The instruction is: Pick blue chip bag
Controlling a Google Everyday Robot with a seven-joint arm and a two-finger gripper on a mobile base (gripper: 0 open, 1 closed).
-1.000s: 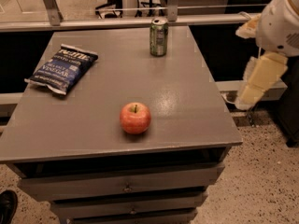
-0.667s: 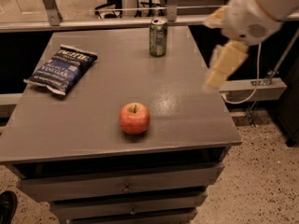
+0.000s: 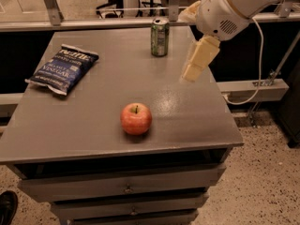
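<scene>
While end effector (image 3: 191, 71) hovers right, bag (image 3: 63, 69) lies left.

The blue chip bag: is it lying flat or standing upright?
Lying flat: the blue chip bag shows its label upward. The gripper hovers near the can.

The chip bag (image 3: 63, 69) lies flat on the table (image 3: 93, 130) close to the left edge, toward the back left corner. The can (image 3: 160, 36) stands upright near the back edge, a little right of its middle. The apple (image 3: 136, 118) sits toward the front edge, roughly midway between the left and right edges, well apart from the bag and the can. The gripper (image 3: 190, 74) hangs above the table near the right edge, in front of and right of the can, behind and right of the apple. Drawers (image 3: 126, 189) stack below the front edge.
</scene>
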